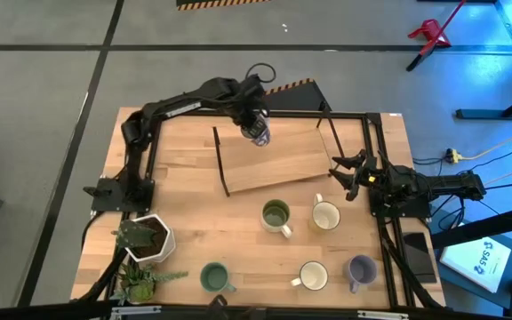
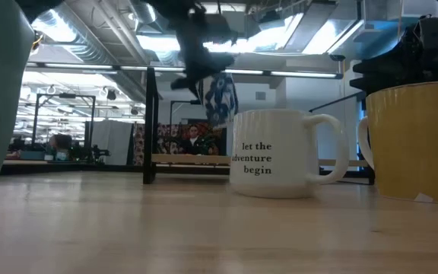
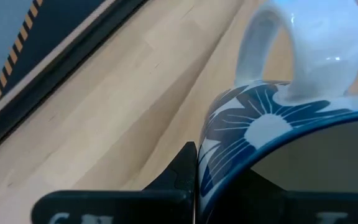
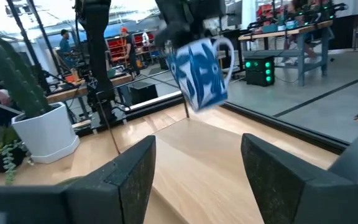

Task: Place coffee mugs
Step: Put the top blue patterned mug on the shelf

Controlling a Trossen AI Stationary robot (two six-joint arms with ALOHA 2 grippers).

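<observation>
Six mugs show from the high view. Five stand on the table (image 1: pixel 194 222): an olive mug (image 1: pixel 276 214) and a cream mug (image 1: pixel 325 215) side by side, and nearer the front edge a teal mug (image 1: pixel 213 277), a white mug (image 1: pixel 313 276) and a lavender mug (image 1: pixel 360 270). The left gripper (image 1: pixel 254 124) hangs over the far end of a wooden board (image 1: pixel 278 160), its fingers clamped on the blue-patterned mug (image 1: pixel 258 133). The right gripper (image 1: pixel 347 175) waits at the board's right edge, fingers spread and empty.

From the low view, the patterned mug hangs in the air, clear of the tabletop, behind a white mug lettered "let the adventure begin" (image 2: pixel 272 162).

The left wrist view shows a dark finger (image 3: pixel 182 171) pressed against the mug's wall, handle pointing away.

The right wrist view shows that gripper's two fingers (image 4: pixel 132 171) wide apart, the held mug tilted above the board, and a white plant pot (image 4: pixel 42 134) off to one side.
</observation>
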